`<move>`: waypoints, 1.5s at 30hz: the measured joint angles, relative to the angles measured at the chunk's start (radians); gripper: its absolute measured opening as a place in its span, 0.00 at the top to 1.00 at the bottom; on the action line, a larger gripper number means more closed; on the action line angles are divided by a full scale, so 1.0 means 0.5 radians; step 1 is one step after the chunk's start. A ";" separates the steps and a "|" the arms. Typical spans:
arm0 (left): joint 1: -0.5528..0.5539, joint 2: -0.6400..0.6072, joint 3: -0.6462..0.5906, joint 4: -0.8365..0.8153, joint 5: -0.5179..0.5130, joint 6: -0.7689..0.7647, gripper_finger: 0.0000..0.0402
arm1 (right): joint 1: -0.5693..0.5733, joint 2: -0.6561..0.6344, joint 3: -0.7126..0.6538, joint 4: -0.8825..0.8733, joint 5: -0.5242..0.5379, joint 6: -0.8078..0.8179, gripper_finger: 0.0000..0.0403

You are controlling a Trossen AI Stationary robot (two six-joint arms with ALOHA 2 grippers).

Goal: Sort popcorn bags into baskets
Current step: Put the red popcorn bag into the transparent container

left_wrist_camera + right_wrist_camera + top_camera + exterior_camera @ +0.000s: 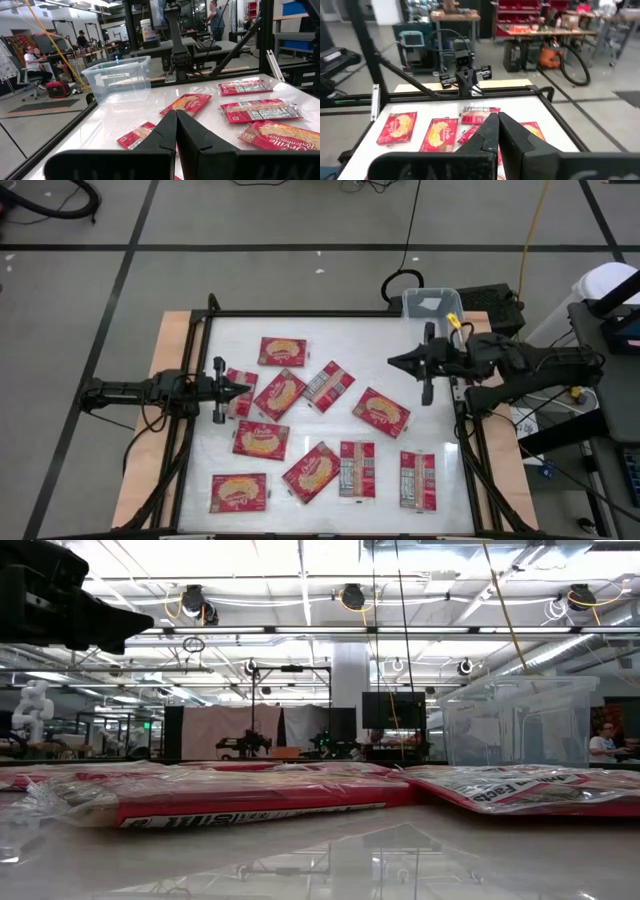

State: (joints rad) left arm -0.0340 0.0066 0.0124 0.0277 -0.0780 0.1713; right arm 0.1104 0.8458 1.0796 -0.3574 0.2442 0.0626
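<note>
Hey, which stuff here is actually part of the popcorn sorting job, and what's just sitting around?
Part of the job:
- popcorn bags, scattered flat on the table
- clear basket at the table's far right corner
- left gripper and right gripper, both shut and empty

Just around:
- black cable on the floor

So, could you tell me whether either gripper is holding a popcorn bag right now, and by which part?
Nothing is held. The left gripper and the right gripper are both shut and empty above the table, and the popcorn bags lie loose on it.
</note>
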 joint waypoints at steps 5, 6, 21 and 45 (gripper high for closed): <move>0.000 0.000 -0.002 0.020 -0.001 -0.002 0.99 | -0.001 0.236 0.199 -0.176 0.047 0.061 1.00; 0.000 0.000 -0.002 0.031 -0.001 -0.015 0.99 | -0.001 0.264 0.200 -0.177 0.044 0.061 1.00; 0.000 -0.001 -0.002 0.053 -0.001 -0.390 0.99 | 0.011 0.690 0.184 -0.286 0.042 0.395 1.00; -0.003 0.408 1.057 -0.592 0.287 -0.602 0.99 | 0.195 1.271 0.184 -0.347 0.024 0.699 1.00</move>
State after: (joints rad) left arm -0.0357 0.2107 0.5408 -0.2685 0.0654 -0.1299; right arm 0.2078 1.4816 1.1713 -0.5308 0.2563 0.4120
